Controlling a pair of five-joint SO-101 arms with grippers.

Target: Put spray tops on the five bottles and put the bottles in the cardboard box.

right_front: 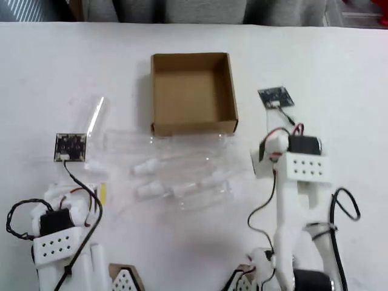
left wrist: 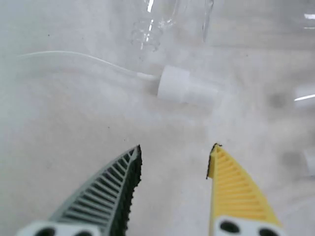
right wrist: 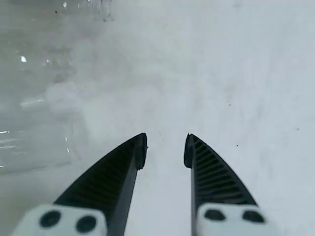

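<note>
The open cardboard box (right_front: 193, 91) stands empty at the middle back of the table. Several clear bottles (right_front: 182, 167) lie on their sides just in front of it; white spray tops (right_front: 147, 167) show at the left ends of two of them. In the left wrist view a loose white spray top (left wrist: 184, 90) with a thin dip tube lies ahead of my open left gripper (left wrist: 174, 150), beside a clear bottle's threaded neck (left wrist: 147, 34). My right gripper (right wrist: 165, 142) is open over bare table, with clear bottles (right wrist: 34, 123) off to one side.
The left arm (right_front: 57, 236) sits at the front left and the right arm (right_front: 297, 167) at the front right, both trailing black cables. A clear tube-like piece (right_front: 95, 115) lies left of the box. The white table stretches free behind and beside the box.
</note>
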